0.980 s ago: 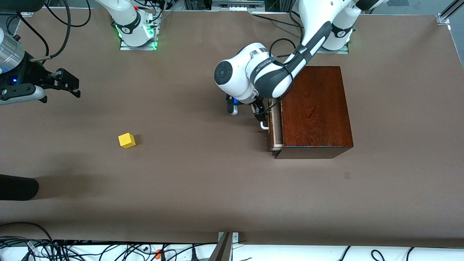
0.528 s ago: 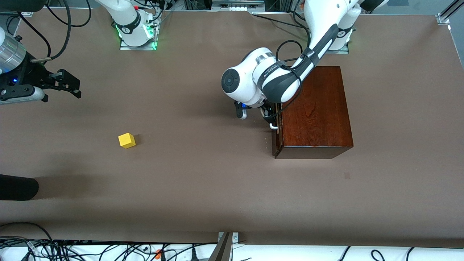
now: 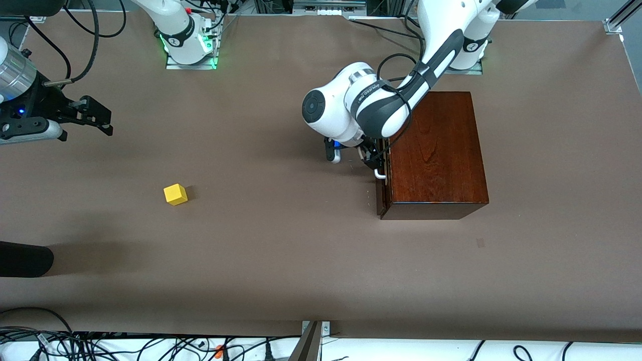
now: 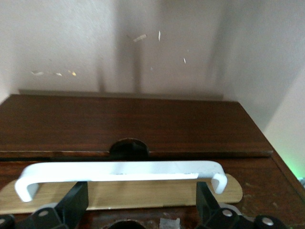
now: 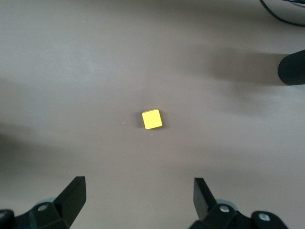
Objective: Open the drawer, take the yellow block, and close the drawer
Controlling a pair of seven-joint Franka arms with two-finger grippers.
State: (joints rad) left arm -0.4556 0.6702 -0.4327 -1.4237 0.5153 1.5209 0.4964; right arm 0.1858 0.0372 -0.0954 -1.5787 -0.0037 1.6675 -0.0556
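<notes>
The drawer (image 3: 383, 175) sits shut, flush in the dark mahogany box (image 3: 436, 150) at the left arm's end of the table. Its white loop handle (image 3: 379, 175) also shows in the left wrist view (image 4: 119, 171). My left gripper (image 3: 375, 160) is right in front of the drawer, open, its fingers (image 4: 76, 202) apart just short of the handle and holding nothing. The yellow block (image 3: 175, 194) lies on the bare table toward the right arm's end. My right gripper (image 3: 93, 120) hangs open and empty in the air over the table; its wrist view shows the block (image 5: 152, 119) below it.
A black rounded object (image 3: 25, 258) juts in at the table's edge near the right arm's end, nearer the camera than the block. Cables (image 3: 100, 346) lie along the table's near edge. Brown table (image 3: 281, 250) stretches between block and box.
The drawer, partly pulled out a second ago, has slid back shut. My left gripper moved toward the box with it. The right arm and the block have hardly moved.
</notes>
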